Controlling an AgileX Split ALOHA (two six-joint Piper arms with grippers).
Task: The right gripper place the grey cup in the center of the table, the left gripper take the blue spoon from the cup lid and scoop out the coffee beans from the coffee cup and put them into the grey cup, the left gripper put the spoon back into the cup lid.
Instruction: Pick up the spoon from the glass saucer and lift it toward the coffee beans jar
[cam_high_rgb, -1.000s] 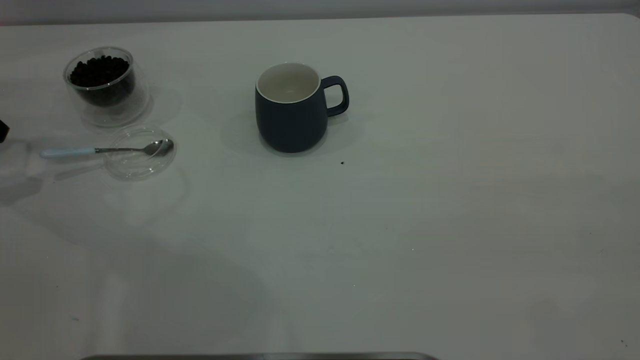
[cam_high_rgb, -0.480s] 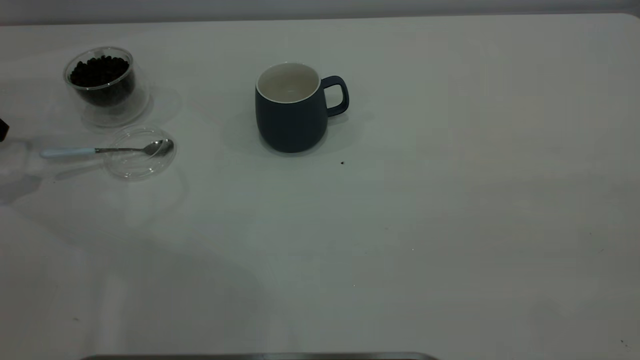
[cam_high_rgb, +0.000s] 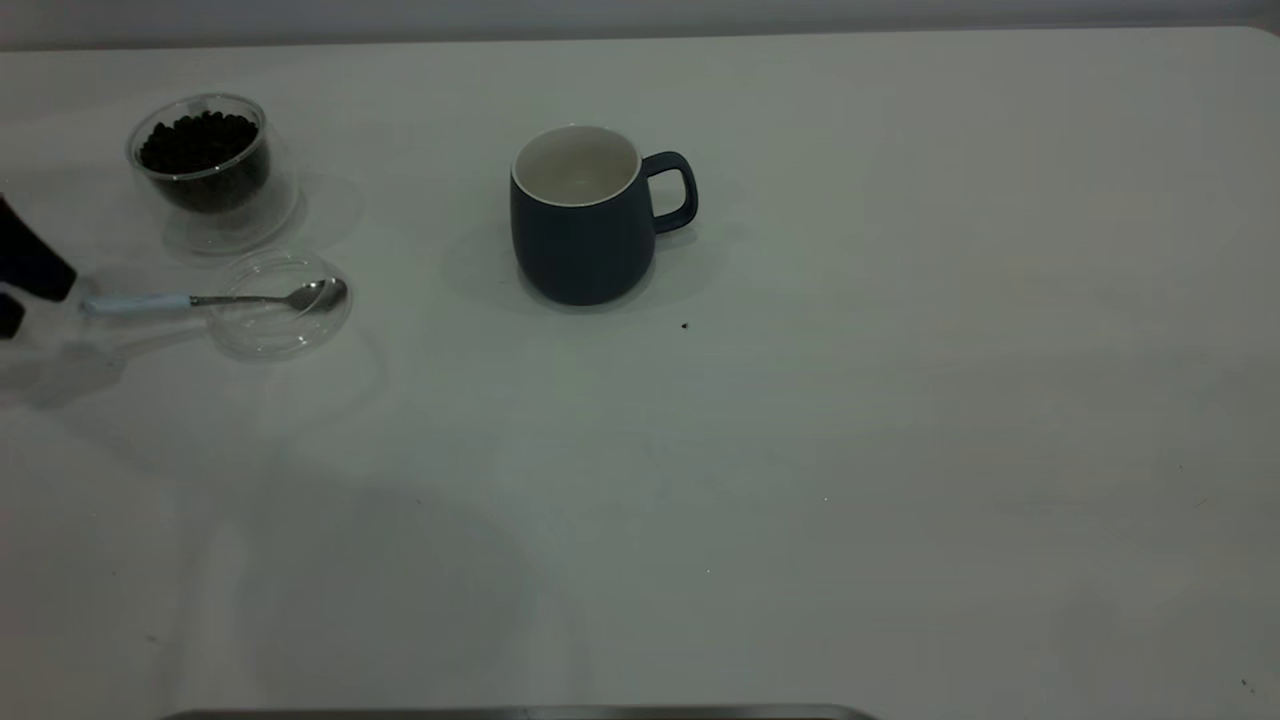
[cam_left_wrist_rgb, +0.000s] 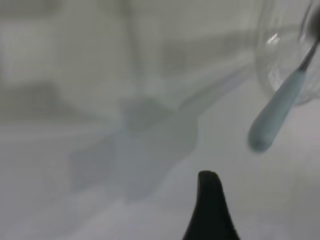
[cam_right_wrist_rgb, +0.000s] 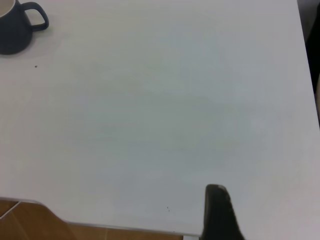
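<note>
The grey cup (cam_high_rgb: 585, 225) stands upright near the middle of the table (cam_high_rgb: 850, 400), handle to the right, and it also shows far off in the right wrist view (cam_right_wrist_rgb: 12, 30). The coffee cup (cam_high_rgb: 212, 165), filled with coffee beans (cam_high_rgb: 200, 145), stands at the far left. In front of it lies the cup lid (cam_high_rgb: 280, 325), with the blue spoon (cam_high_rgb: 140, 304) resting bowl-first on it. My left gripper (cam_high_rgb: 45, 300) is open at the left edge, its fingers still short of the handle's end (cam_left_wrist_rgb: 272, 117), without touching it. Of the right gripper, a single finger (cam_right_wrist_rgb: 216, 210) hangs over bare table.
A small dark speck (cam_high_rgb: 684, 325) lies just in front of the grey cup. The table's near edge (cam_right_wrist_rgb: 100, 225) shows in the right wrist view, with brown floor beyond it. A dark strip (cam_high_rgb: 520, 712) runs along the bottom of the exterior view.
My left gripper has come in from the left edge toward the spoon's handle. The cups, lid and spoon have not moved.
</note>
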